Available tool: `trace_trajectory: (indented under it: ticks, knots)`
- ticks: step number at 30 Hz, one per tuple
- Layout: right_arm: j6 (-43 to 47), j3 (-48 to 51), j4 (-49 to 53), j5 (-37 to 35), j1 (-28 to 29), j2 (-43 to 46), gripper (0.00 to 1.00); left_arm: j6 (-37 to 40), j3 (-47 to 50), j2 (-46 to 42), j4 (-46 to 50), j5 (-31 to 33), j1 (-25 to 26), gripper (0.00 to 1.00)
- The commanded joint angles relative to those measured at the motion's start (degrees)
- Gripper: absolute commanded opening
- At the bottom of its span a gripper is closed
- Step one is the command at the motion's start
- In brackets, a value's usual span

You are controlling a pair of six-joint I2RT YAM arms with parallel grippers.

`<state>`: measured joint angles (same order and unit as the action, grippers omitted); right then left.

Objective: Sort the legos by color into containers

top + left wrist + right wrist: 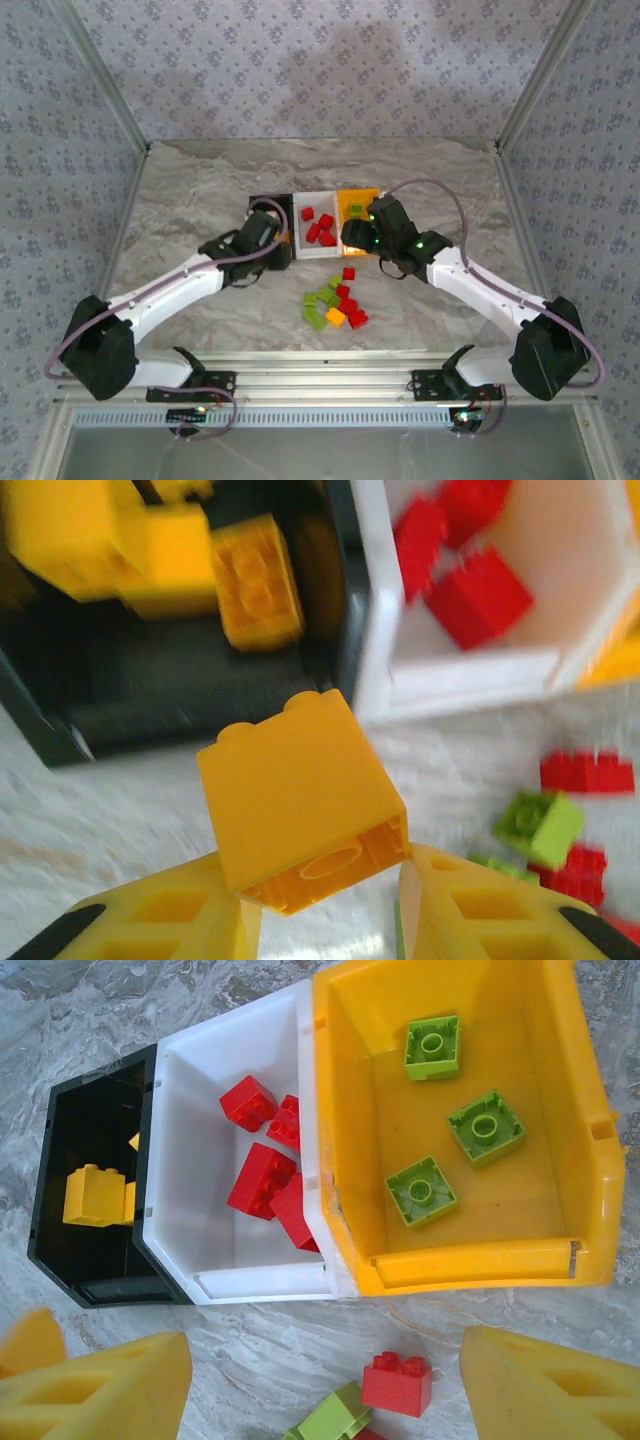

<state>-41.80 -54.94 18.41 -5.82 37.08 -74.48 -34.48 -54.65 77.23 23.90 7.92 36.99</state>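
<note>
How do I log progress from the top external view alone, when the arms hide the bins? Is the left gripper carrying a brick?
Observer: Yes. The left gripper is shut on an orange-yellow brick, close to the black bin.
Operator: What's in the orange bin under the right arm?
Observer: Three lime green bricks, studs down, lie in the orange bin.
Operator: Is the right gripper loaded?
Observer: No. The right gripper is open and empty, with a red brick on the table between its fingers in the wrist view.
</note>
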Motion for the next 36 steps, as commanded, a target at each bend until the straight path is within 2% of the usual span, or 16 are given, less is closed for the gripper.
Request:
trace_trajectory:
  ticks: [1, 6, 9, 12, 18, 24, 30, 31, 36]
  knots:
    - [-1.40, 1.73, 1.67, -0.92, -0.27, 1.64, 0.73, 3.73, -6.40, 4.79, 1.26, -1.99, -3.49, 0.37]
    - [-1.95, 4.31, 2.71, -0.46, -0.10, 3.52, 0.73, 4.66, -13.58, 12.74, 0.68, -3.89, -7.30, 0.37]
    - [-1.70, 5.81, 3.59, 0.56, 0.21, 4.49, 0.73, 5.11, -17.32, 16.98, 1.49, -3.98, -7.81, 0.39]
    - [-1.38, 7.88, 4.22, 1.81, 0.71, 5.85, 0.73, 5.30, -19.68, 19.89, 2.34, -3.87, -8.35, 0.45]
    - [-1.75, 12.30, 6.03, 2.96, 2.29, 7.85, 0.74, 4.97, -22.35, 21.15, 2.85, -4.97, -9.00, 0.65]
    - [-0.96, 15.83, 6.39, 6.03, 6.06, 7.97, 0.74, 2.56, -20.54, 13.65, 1.19, -9.61, -8.09, 0.87]
    - [0.00, 18.06, 8.88, 6.75, 12.60, 7.33, 0.75, 1.02, -13.48, 2.88, 1.02, -11.41, -3.12, 0.95]
    - [-0.02, 18.28, 9.64, 6.35, 13.92, 7.33, 0.75, 0.70, -11.81, 0.86, 1.06, -11.11, -2.14, 0.99]
    - [-0.95, 19.52, 10.93, 4.50, 17.95, 6.62, 0.77, -2.26, -3.15, -7.93, 1.22, -10.75, 0.43, 1.00]
